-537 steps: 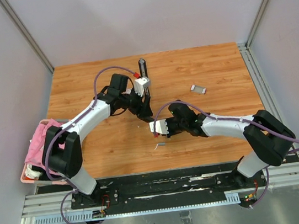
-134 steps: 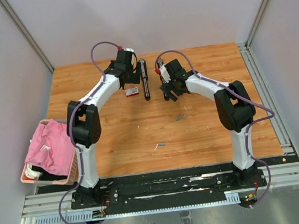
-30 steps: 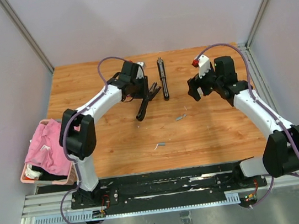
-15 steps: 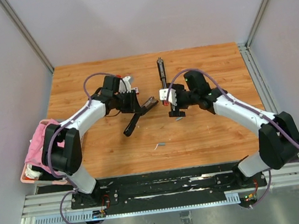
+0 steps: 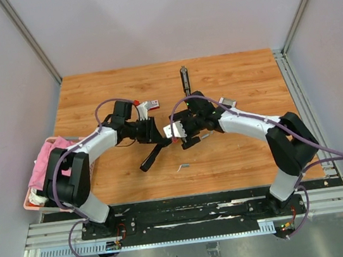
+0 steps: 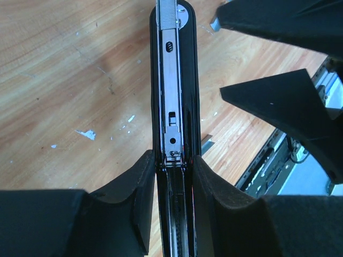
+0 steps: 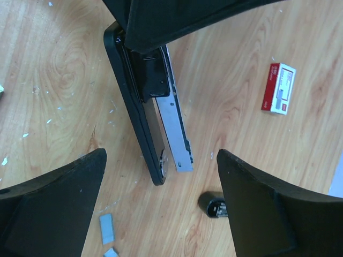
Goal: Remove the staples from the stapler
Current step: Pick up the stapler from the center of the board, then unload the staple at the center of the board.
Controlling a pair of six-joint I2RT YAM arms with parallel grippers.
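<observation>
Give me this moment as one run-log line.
left fingers: shut on stapler | right fingers: open, near stapler tip | staples: some loose on table

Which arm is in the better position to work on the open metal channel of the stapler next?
Right. The right tool is open, empty and facing the free end of the stapler. The left tool is shut on the stapler, so it is busy.

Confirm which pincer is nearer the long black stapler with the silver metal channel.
Left. The left pincer is shut around the black stapler; the right pincer is open beside its free end, not touching it.
</observation>
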